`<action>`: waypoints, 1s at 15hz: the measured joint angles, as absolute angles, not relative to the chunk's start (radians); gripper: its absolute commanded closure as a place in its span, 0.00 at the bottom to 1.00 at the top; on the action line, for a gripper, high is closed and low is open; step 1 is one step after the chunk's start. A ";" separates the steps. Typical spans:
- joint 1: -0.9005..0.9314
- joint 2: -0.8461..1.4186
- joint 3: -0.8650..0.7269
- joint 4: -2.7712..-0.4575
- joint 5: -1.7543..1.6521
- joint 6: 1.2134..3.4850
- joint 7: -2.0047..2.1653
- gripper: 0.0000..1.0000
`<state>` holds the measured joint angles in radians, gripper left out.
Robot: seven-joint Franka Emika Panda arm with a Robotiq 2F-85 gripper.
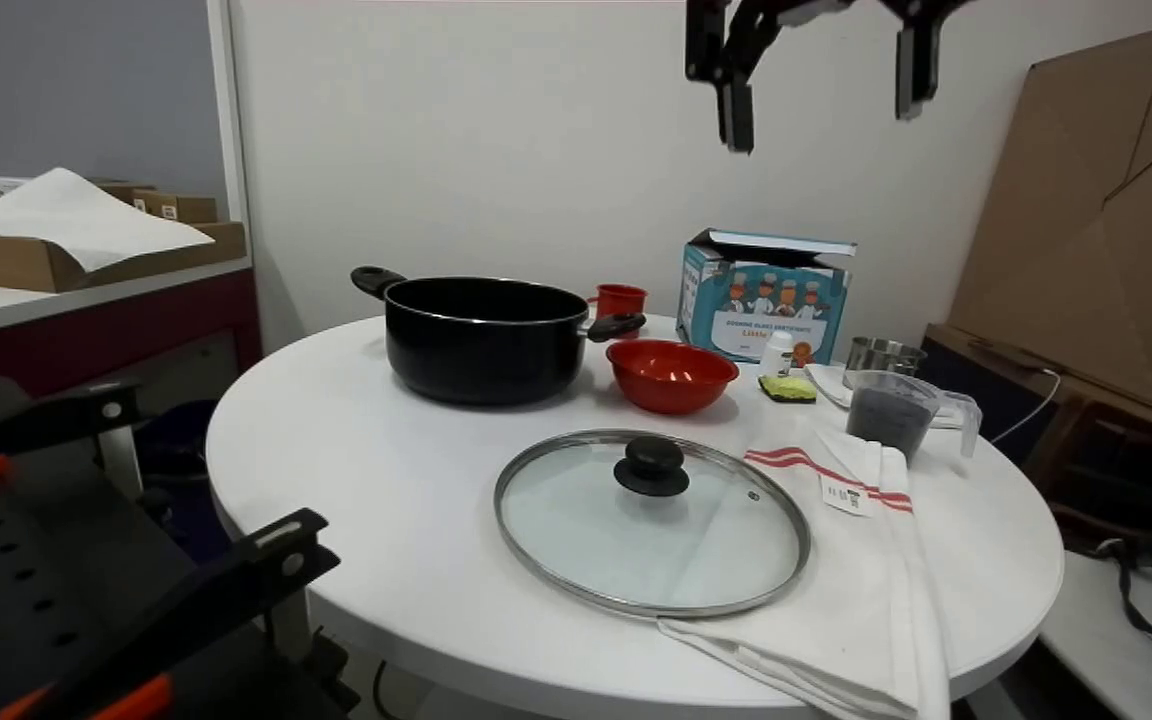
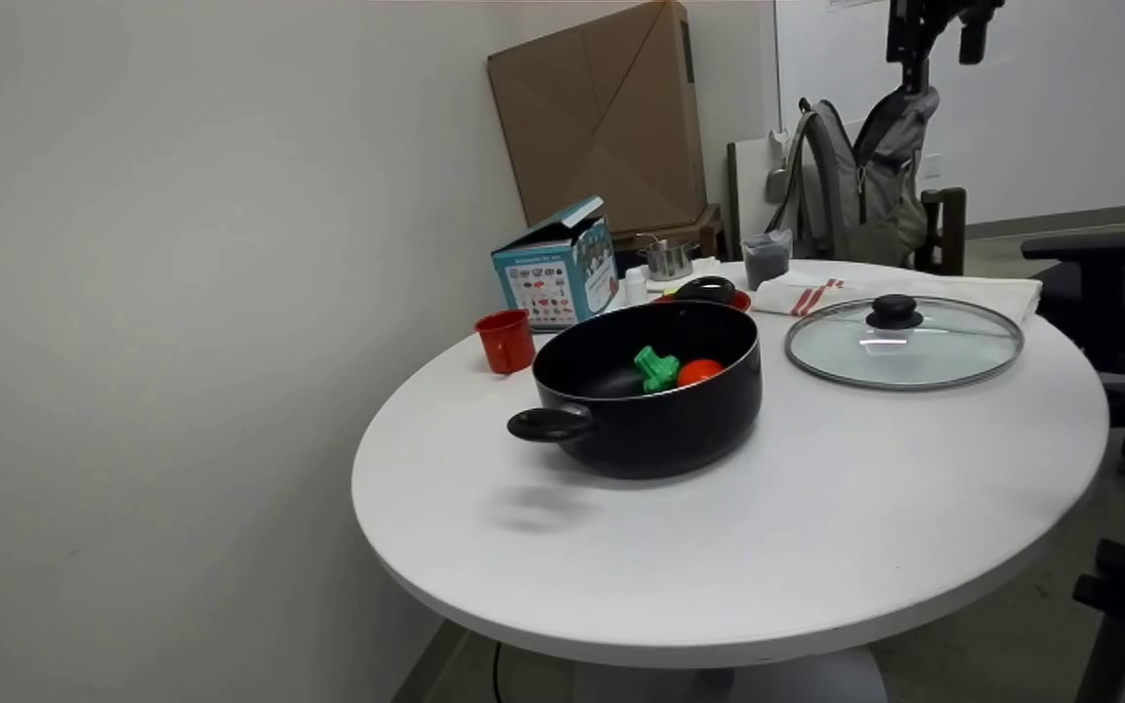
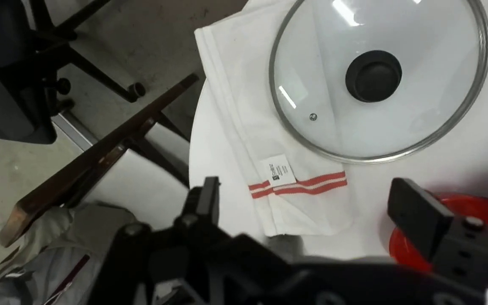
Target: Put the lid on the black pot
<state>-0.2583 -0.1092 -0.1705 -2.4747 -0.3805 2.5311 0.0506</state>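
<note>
The lid, clear glass with a metal rim and black knob, lies flat on the white table, partly over a towel. It also shows in an exterior view and in the wrist view, knob up. The black pot stands upright and uncovered beside it; in an exterior view the pot holds a green piece and a red round piece. The pot is out of the wrist view. My gripper is open and empty, high above the table; its fingers show wide apart in the wrist view.
A red bowl stands between pot and lid, with a red mug behind. A blue box, sponge and measuring cup stand toward the back. A white towel lies under the lid's edge.
</note>
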 measured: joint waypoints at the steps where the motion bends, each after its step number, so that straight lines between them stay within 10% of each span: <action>1: -0.255 -0.071 -0.177 -2.474 -0.348 2.545 0.012 0.00; 15: -0.235 0.273 -0.129 -2.319 -0.012 2.557 -0.384 0.00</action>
<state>-0.2354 0.2733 -0.1285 -2.3192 -0.0125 2.5569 -0.3837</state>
